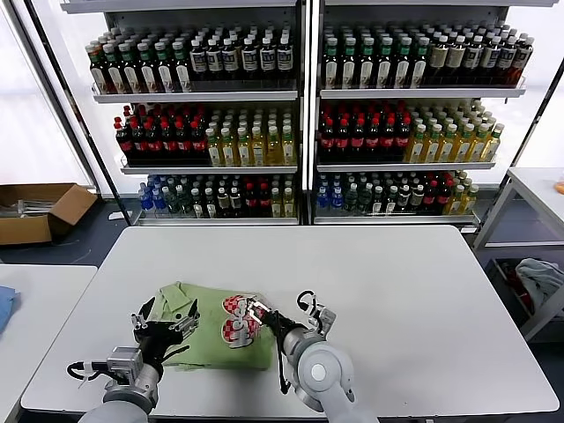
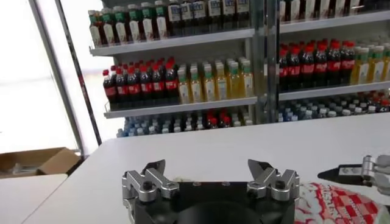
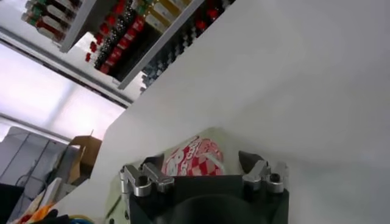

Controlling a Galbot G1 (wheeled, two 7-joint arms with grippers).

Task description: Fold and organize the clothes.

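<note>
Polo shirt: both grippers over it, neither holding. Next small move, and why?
Probably lower the right gripper onto the right edge of the polo shirt and close. Its jaws stand open right at the checkered print, nothing pinched yet. The left gripper hovers open over the shirt's left side, ready to pinch there for a fold.
</note>
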